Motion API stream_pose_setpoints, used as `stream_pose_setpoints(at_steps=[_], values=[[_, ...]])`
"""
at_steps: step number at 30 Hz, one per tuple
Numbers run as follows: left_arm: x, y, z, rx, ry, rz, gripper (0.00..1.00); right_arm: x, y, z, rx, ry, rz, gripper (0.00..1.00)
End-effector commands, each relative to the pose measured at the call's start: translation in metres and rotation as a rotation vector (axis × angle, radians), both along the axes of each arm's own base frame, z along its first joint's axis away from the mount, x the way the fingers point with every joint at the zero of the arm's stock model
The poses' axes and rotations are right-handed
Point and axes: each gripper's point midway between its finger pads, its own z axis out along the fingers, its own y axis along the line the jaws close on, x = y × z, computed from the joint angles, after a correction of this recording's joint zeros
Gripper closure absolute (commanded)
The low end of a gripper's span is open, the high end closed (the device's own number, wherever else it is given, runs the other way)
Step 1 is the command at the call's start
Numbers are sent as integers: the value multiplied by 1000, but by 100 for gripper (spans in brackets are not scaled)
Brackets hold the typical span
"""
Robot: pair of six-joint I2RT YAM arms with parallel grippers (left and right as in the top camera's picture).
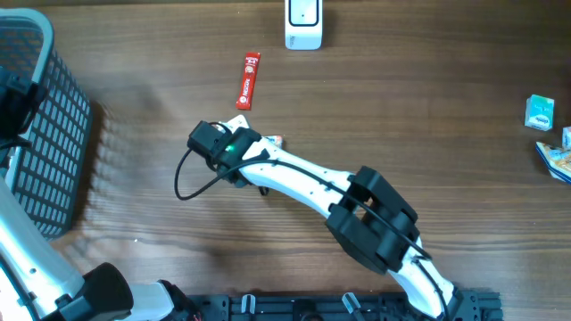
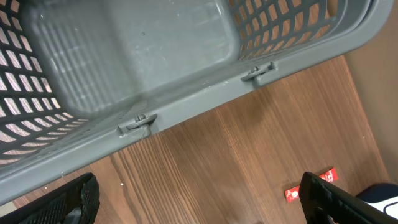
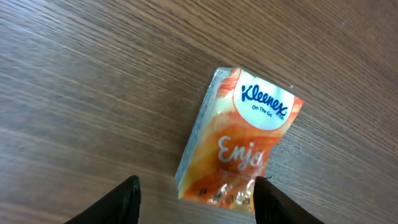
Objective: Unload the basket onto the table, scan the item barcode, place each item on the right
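Observation:
An orange and white Kleenex tissue pack lies flat on the wooden table. My right gripper stands open low over its near end. The right finger is at the pack's edge, and the left finger is still a gap away from it. In the overhead view the right wrist covers most of the pack. A white scanner stands at the table's far edge. My left gripper hangs wide open and holds nothing, just beside the basket's rim.
A grey mesh basket fills the left side. A red sachet lies between the scanner and the right wrist, and shows as a red sachet by the left gripper's finger. A blue pack and another packet lie far right.

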Motion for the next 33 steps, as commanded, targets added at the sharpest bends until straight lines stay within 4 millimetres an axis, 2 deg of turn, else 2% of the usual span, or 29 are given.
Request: stream_pose_setpoints(at_steps=[1,8,11,13,15,30,32,33], values=[[0,3,0,1,0,17,0,4,-12,-18,-67,-17,-27,41],[0,3,0,1,0,17,0,8,-13,-17,-71,-36,-33,43],[0,3,0,1,0,17,0,13,-17,-14,-88,-64,-40,52],[0,3,0,1,0,17,0,19,-22,-12,-95,-87,-67,63],[0,3,0,1,0,16,0,24,-25,-13,-86,-87,-81,69],[0,3,0,1,0,17,0,35,-40,-29,-21,-7,-143,69],[0,3,0,1,0,17,0,36,-40,-29,-19,-7,-145,76],[0,3,0,1,0,17,0,36,-40,-29,-19,-8,-145,88]])
